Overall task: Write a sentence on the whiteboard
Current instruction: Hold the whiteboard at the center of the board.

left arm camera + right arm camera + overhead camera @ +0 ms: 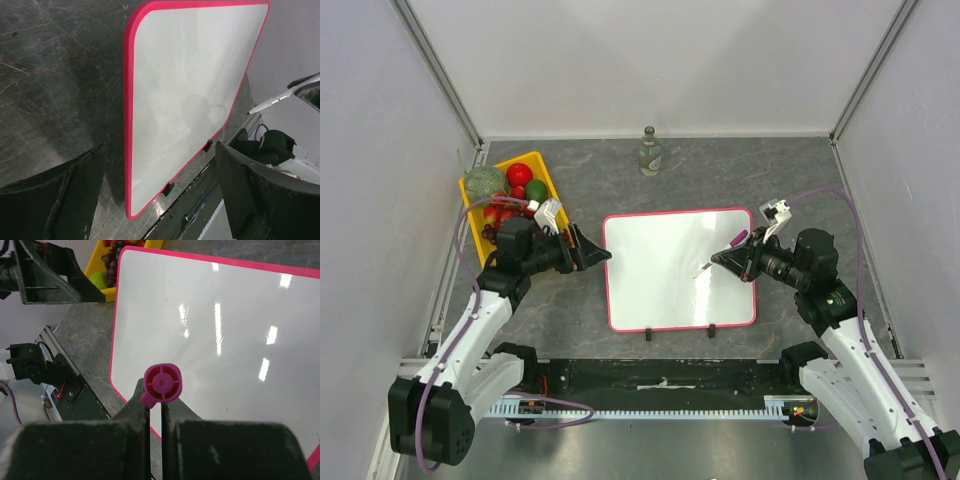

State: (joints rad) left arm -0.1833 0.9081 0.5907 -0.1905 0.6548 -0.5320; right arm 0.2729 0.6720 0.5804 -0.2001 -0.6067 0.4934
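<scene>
The whiteboard [670, 280] [185, 80] [225, 335] lies flat mid-table, white with a pink-red rim and two black clips [648, 331] on its near edge. No sentence shows on its face. My right gripper [722, 258] [156, 405] hovers over the board's right part, shut on a marker [706, 268] [272, 102] whose magenta end cap [162, 382] sticks up between the fingers. The marker's tip points down-left at the board, but does not touch it. Just off the board's left edge, my left gripper [598, 250] [159, 150] stands open and holds nothing.
A yellow tray [542, 165] of fruit sits at the back left, right behind the left gripper. A glass bottle [649, 152] stands at the back wall. A black and metal rail [650, 385] runs along the near edge. Walls close in both sides.
</scene>
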